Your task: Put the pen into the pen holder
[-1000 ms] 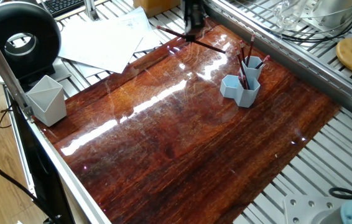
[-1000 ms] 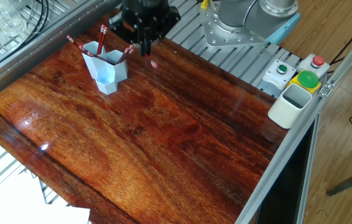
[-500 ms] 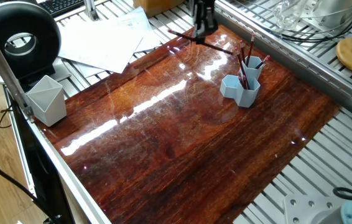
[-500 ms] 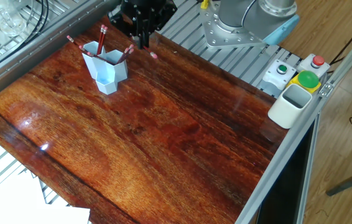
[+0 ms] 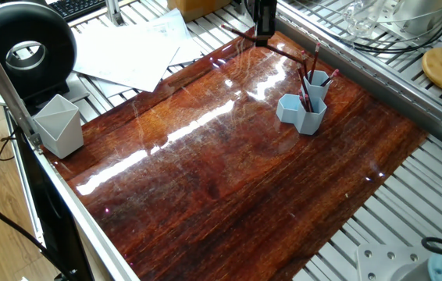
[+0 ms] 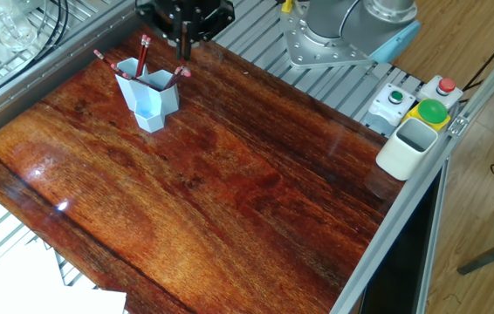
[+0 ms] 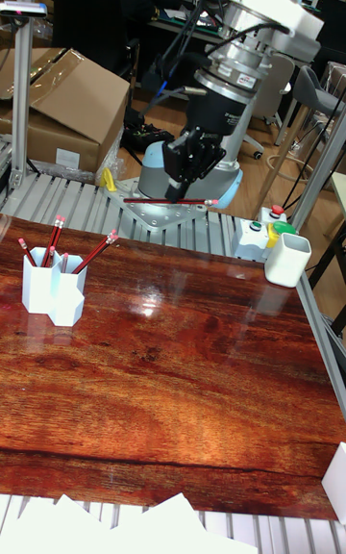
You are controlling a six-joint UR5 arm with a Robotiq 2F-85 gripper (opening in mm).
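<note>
In the tall fixed view's left middle, the light blue hexagonal-tube pen holder [image 7: 53,287] stands on the glossy wood table [image 7: 173,390], already bristling with red pencils. Upper centre, the black gripper [image 7: 179,198] pinches a thin red pen [image 7: 163,201] level above the table.

Bright overhead light; glare streaks on table [image 5: 205,156].

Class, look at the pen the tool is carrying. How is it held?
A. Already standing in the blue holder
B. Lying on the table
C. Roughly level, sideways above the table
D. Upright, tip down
C: in the tall fixed view the pen sits roughly level in the tool, above the table.
</note>
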